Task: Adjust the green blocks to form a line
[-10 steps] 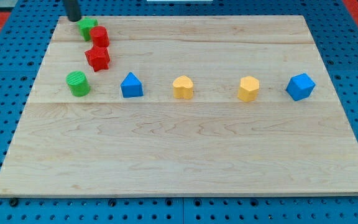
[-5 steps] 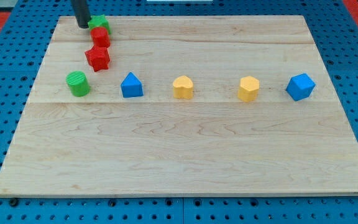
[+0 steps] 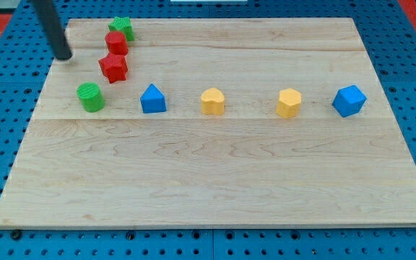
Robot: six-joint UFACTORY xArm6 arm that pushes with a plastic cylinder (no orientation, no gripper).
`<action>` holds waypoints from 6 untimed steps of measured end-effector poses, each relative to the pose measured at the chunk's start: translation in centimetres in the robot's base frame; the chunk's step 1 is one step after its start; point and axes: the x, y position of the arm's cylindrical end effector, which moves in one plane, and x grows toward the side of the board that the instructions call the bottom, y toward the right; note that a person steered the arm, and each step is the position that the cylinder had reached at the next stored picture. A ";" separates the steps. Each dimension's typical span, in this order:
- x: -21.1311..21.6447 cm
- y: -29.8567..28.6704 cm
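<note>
A green star-like block sits at the board's top left, touching a red block just below it. A green cylinder stands lower down at the left end of a row of blocks. My tip is at the board's left edge, left of the red blocks, above the green cylinder and apart from all blocks.
A second red star-like block lies below the first red one. To the cylinder's right stand a blue block, two yellow blocks and a blue cube. The wooden board lies on a blue pegboard.
My tip has moved from the top by the green star block down and to the left. The green star block was nudged slightly to the right.
</note>
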 end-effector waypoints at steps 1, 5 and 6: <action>6.4 1.5; 8.9 1.0; 8.4 1.7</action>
